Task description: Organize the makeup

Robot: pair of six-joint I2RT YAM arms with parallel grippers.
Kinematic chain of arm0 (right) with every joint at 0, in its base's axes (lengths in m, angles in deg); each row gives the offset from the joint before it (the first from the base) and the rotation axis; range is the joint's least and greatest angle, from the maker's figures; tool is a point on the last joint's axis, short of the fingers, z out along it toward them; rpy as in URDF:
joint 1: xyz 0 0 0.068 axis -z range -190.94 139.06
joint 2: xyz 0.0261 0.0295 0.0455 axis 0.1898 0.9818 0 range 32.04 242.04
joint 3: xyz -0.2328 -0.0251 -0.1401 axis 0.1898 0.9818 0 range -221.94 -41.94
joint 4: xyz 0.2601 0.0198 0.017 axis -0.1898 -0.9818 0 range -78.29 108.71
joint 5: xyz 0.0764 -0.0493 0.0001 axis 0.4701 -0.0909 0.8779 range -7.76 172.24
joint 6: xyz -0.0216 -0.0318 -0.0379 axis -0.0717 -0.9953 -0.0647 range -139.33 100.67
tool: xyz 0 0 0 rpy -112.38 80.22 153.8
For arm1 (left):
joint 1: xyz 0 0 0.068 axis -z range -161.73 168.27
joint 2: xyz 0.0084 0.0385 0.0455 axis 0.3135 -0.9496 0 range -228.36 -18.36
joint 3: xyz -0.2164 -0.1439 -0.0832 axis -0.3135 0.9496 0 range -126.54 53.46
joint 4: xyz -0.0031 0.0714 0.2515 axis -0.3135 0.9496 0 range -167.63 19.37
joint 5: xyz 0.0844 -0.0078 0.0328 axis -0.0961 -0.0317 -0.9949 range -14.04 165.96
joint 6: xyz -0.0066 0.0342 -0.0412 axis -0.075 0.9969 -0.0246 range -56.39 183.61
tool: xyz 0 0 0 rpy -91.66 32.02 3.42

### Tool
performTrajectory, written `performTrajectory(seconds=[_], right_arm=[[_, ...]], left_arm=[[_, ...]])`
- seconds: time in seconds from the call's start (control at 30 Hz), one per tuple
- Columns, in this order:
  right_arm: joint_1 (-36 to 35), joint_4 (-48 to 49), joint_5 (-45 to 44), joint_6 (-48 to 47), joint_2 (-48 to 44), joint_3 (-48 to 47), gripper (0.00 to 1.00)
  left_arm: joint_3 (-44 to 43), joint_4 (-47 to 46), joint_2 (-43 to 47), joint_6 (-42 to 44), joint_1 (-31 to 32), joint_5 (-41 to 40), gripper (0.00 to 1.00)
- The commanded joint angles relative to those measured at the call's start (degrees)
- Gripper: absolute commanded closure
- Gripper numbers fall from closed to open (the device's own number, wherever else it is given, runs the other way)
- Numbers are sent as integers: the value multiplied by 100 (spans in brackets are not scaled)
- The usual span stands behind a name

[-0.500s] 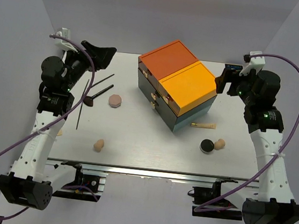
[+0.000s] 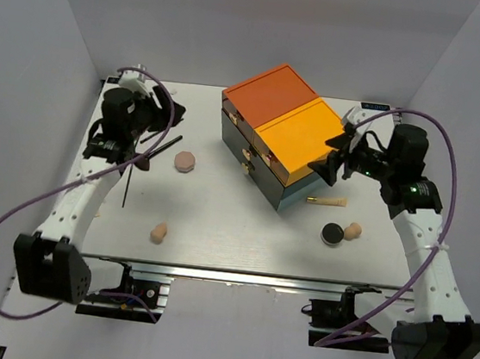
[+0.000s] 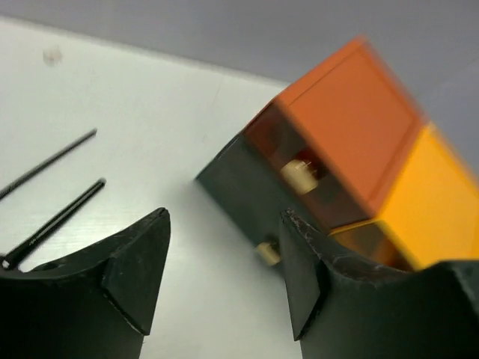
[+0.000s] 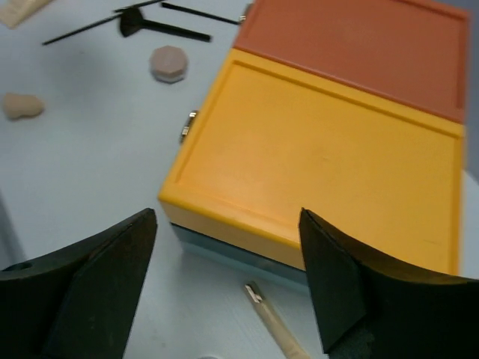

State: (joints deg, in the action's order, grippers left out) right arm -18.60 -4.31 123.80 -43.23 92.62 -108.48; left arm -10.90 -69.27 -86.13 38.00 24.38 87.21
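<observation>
The makeup lies scattered on the white table (image 2: 218, 220). Two thin black brushes (image 2: 161, 146) and a black stick (image 2: 127, 186) lie at the left, with a beige puff (image 2: 185, 162) and a beige sponge (image 2: 159, 233) nearby. At the right are a gold-tipped beige tube (image 2: 328, 202), a round black compact (image 2: 332, 234) and a second sponge (image 2: 353, 230). My left gripper (image 3: 224, 224) hangs open above the brushes (image 3: 56, 213), facing the drawer box (image 3: 344, 142). My right gripper (image 4: 227, 224) is open and empty over the box's yellow corner, just above the tube (image 4: 273, 321).
The big drawer box (image 2: 284, 137), with orange and yellow tops and small knobs on its front, stands at the table's centre back. Grey walls close in the left, right and far sides. The right wrist view also shows the puff (image 4: 168, 63) and a sponge (image 4: 21, 105).
Both arms have swung inward. The left gripper came down from the far left corner toward the brushes. The right gripper moved left and down to the box's yellow corner.
</observation>
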Motion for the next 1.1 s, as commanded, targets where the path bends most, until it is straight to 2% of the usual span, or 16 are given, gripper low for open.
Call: performTrajectory(seconds=[0.0,0.03,0.07,0.1,0.13,0.23,0.27,0.37,0.6,0.87,1.07], right_arm=[[-323,-185,670,16,506,-148,21],[-324,-159,652,174,612,-192,31],[-350,-97,643,619,709,-305,65],[-350,-18,556,971,901,-350,86],[-350,217,468,1367,982,-385,95],[-350,638,581,2273,1114,-377,60],[-333,763,607,2493,1071,-299,51],[-333,861,651,2627,965,-192,44],[-254,764,985,2232,842,-87,36],[-218,756,1126,2153,824,54,34],[-201,712,1073,2118,851,-8,34]], left_arm=[[371,-7,-789,-38,-13,482,28],[371,-253,-999,-346,-13,649,28],[476,-560,-1393,-662,-13,834,27],[512,-1199,-1588,-1439,-5,1140,26],[547,-1492,-1782,-1856,48,1230,26],[495,-2083,-2398,-2921,267,1222,26],[477,-2232,-2521,-3150,338,1196,27],[416,-2839,-2925,-3898,654,1240,27],[652,-4226,-3120,-5005,927,941,28],[548,-4528,-3277,-5192,953,862,30],[205,-4431,-3708,-5147,1076,1064,38]])
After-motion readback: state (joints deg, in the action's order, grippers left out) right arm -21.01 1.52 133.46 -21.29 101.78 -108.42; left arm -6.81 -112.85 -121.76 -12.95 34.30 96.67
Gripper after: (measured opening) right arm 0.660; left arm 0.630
